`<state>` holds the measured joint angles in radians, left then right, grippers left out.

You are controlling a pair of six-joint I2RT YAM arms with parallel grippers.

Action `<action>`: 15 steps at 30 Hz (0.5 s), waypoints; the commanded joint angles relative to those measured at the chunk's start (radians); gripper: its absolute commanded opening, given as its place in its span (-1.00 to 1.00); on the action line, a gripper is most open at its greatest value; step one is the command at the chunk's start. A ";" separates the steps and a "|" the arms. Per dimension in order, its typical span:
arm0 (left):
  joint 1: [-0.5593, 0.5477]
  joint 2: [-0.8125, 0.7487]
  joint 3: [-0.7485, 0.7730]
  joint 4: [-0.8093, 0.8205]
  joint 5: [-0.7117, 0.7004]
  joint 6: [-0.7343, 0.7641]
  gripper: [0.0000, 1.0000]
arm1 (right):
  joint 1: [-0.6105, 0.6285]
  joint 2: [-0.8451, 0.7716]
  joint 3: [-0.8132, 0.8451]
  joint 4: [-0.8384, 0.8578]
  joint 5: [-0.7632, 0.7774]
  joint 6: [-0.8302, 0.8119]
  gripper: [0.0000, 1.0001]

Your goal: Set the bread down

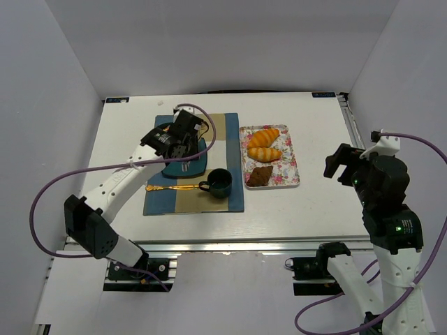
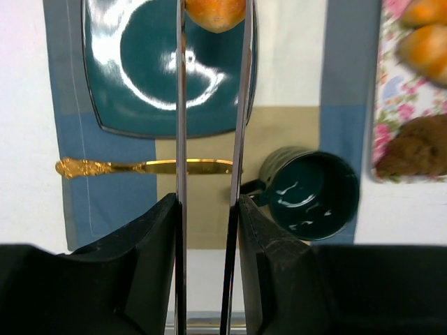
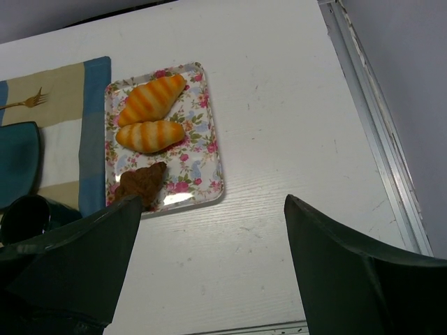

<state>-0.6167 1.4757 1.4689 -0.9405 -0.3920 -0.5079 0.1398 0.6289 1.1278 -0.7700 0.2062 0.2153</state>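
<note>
Above plate [image 2: 126, 105], toward far edge of table [image 2: 21, 209] | left gripper [image 2: 213, 21] pinching bread [image 2: 216, 10] with tongs | lower near plate centre, then release gently

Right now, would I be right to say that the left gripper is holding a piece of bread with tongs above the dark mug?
Not quite. The left gripper holds the bread with tongs above the teal plate, not above the mug, which stands off to one side of the plate. The left wrist view shows this.
</note>
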 commanded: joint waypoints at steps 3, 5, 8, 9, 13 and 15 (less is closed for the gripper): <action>0.011 -0.022 -0.079 0.081 0.024 -0.034 -0.12 | 0.003 -0.001 0.004 0.044 -0.002 -0.025 0.79; 0.015 -0.015 -0.093 0.098 0.028 -0.027 -0.11 | 0.003 -0.003 0.001 0.041 -0.001 -0.028 0.79; 0.021 0.001 -0.110 0.109 0.039 -0.015 -0.07 | 0.003 -0.005 -0.002 0.037 -0.001 -0.028 0.79; 0.021 0.017 -0.110 0.106 0.039 -0.015 -0.05 | 0.003 -0.005 -0.005 0.037 -0.001 -0.028 0.79; 0.026 0.044 -0.108 0.106 0.038 -0.009 0.07 | 0.003 -0.003 0.001 0.037 0.002 -0.028 0.79; 0.028 0.055 -0.101 0.103 0.036 -0.006 0.15 | 0.001 0.000 0.004 0.035 0.007 -0.030 0.79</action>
<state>-0.5972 1.5330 1.3617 -0.8658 -0.3542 -0.5198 0.1398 0.6289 1.1278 -0.7616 0.2070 0.2008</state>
